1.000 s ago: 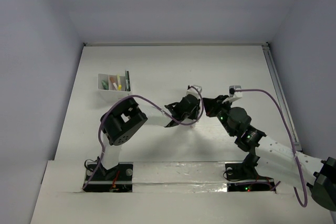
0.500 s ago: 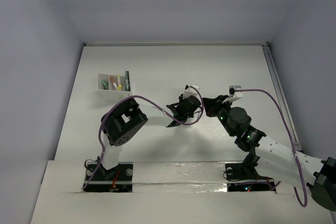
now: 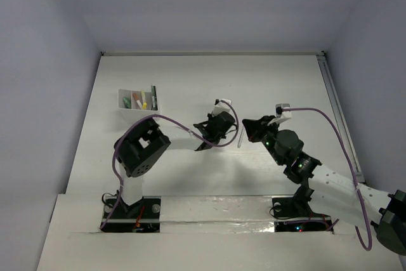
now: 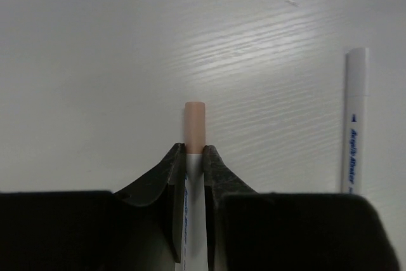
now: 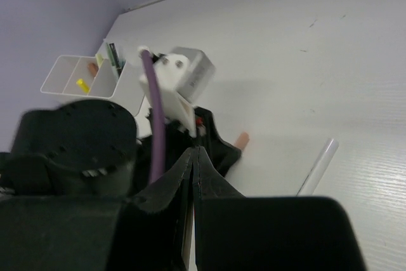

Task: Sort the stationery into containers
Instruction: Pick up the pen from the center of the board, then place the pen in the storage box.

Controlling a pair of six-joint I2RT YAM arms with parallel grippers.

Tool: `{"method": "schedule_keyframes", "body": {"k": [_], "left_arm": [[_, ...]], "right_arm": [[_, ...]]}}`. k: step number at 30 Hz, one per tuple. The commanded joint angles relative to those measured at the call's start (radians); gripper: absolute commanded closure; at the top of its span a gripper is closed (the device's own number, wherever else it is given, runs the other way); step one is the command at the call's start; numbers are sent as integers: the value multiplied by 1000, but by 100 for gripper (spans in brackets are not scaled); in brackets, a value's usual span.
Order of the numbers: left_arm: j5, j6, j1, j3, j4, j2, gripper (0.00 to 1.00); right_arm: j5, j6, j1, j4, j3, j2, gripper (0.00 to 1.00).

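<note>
Jaws of the left gripper (image 4: 193,157) pinched a peach-capped white plastic marker (image 4: 195,122) mid-frame, the right gripper's (image 5: 193,157) pressed together empty; a second white marker (image 4: 355,125) lay unsorted nearby on the worktop (image 3: 190,74), several coloured pens (image 3: 143,101) already in the upper-left white compartmented tray (image 3: 121,96).

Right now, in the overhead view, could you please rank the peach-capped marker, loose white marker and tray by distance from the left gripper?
1. Peach-capped marker: clamped in the left gripper.
2. Loose white marker: lying just right of it.
3. Tray: far back-left.

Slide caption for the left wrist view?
Left fingers clamp a peach-capped white marker; a second white marker lies on the table to its right.
</note>
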Motion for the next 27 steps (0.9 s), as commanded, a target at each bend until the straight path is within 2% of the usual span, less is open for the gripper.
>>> {"method": "schedule_keyframes", "body": {"k": [1,3,8,10,11,14,22,27], "left_arm": [[-5,8,84,-37,3,-192,100],[12,25,133,-59,23,-260,100],[7,47,338,-100,89,-450,100],[-10,45,407,-111,123,-492,100],[1,36,482,-129,135,-528,100],[47,10,603,-175,201,-565,100],[-51,10,745,-279,279,-619,100],[-141,56,768,-293,298,-607,100]], "right_arm": [[9,0,7,38,41,-10,95],[6,1,7,38,41,-9,95],[-3,1,7,41,43,-1,95],[-7,1,7,40,44,-2,95],[-7,1,7,38,46,-5,95],[-10,0,7,37,43,-18,95],[-14,1,7,35,44,-15,94],[-19,3,7,38,47,4,94]]}}
